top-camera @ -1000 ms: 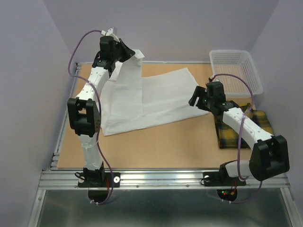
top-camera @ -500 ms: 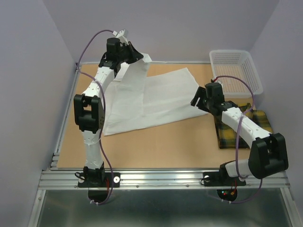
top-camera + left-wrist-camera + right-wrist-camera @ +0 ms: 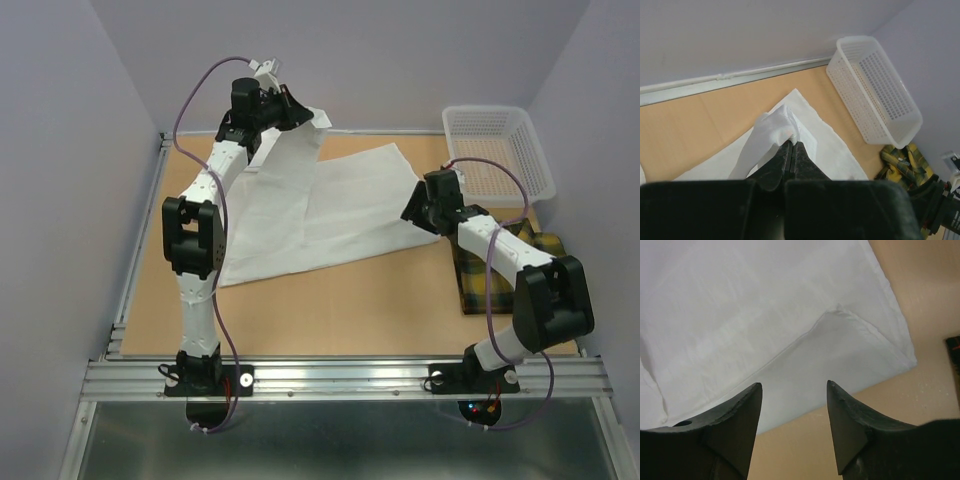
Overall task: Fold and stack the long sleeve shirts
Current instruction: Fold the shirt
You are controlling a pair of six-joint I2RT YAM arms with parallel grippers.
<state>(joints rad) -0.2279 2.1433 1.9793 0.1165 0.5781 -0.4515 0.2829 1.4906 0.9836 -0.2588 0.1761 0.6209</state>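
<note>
White shirt (image 3: 340,200): spread on table (image 3: 330,310), one corner lifted, pinched by left gripper (image 3: 791,144). Right gripper (image 3: 794,386): jaws spread over its edge. Plaid shirt (image 3: 478,288): apparently folded.

The black left gripper (image 3: 791,145) is pinching a raised fold of the plain white cloth shirt (image 3: 774,126), the rest lying spread on the tan wooden table (image 3: 700,117). At the right a white plastic mesh basket (image 3: 852,90) is standing, a yellow-and-dark plaid cloth shirt (image 3: 900,162) lying by its near end.

Cameras: one overhead, two wrist-mounted.
Overhead looks down on whole counter (image 3: 350,300); close wrist views share the white shirt (image 3: 340,200).
</note>
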